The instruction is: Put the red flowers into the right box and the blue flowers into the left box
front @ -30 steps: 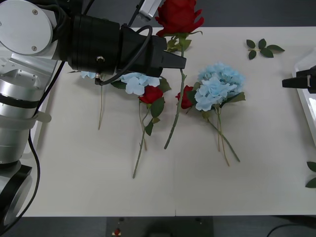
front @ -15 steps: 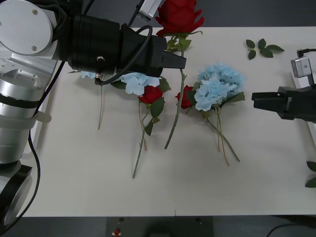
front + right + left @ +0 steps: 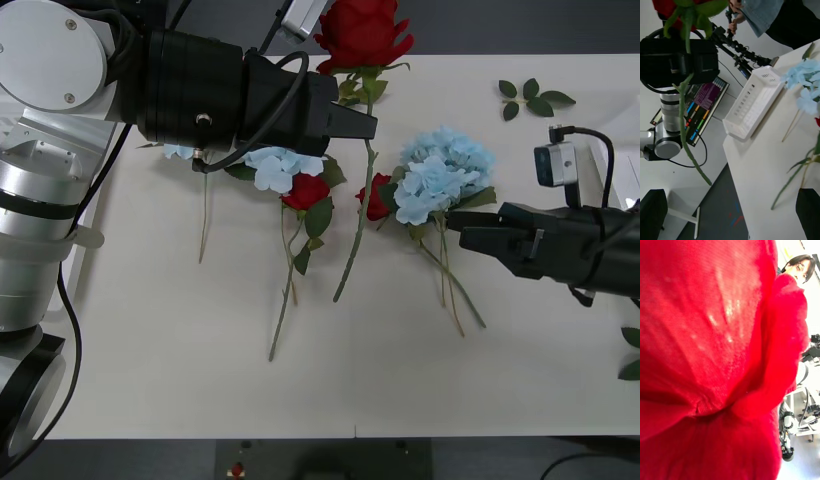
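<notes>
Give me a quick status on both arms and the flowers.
Left end effector shut on red rose, lifted. Right end effector open, nearing the held rose's stem. Two small red roses and blue flowers on table. Nothing blocking.

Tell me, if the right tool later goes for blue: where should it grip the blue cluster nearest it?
Probably the bare stems just below the blue flowers, approached from the right tool side. The stems are thin and lie flat; the wide head would crush.
</notes>
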Robot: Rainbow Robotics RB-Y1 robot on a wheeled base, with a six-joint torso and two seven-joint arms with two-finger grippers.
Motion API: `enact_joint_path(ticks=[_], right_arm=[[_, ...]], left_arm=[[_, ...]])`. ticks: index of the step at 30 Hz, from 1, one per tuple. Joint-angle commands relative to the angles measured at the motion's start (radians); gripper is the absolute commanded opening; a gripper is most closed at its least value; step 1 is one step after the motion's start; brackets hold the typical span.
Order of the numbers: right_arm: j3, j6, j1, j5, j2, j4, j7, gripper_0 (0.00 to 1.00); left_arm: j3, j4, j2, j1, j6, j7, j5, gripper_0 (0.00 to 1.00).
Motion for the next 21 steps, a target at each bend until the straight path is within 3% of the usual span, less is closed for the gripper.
enact_joint_path(ticks=[1,12,21], right_arm=[[-0.014,-0.056,0.03,0.001,0.049,-0.119,0.032,1.0],[0.007,-0.126,0.021,0.19,0.255,-0.172,0.032,1.0],[0.142,-0.232,-0.028,0.204,0.339,-0.177,0.032,1.0]], left_arm=[[0.005,-0.02,0.016,-0.025,-0.012,-0.028,0.009,0.0],[0.005,-0.02,0.016,-0.025,-0.012,-0.028,0.009,0.0],[0.005,-0.02,0.016,-0.025,-0.012,-0.028,0.009,0.0]])
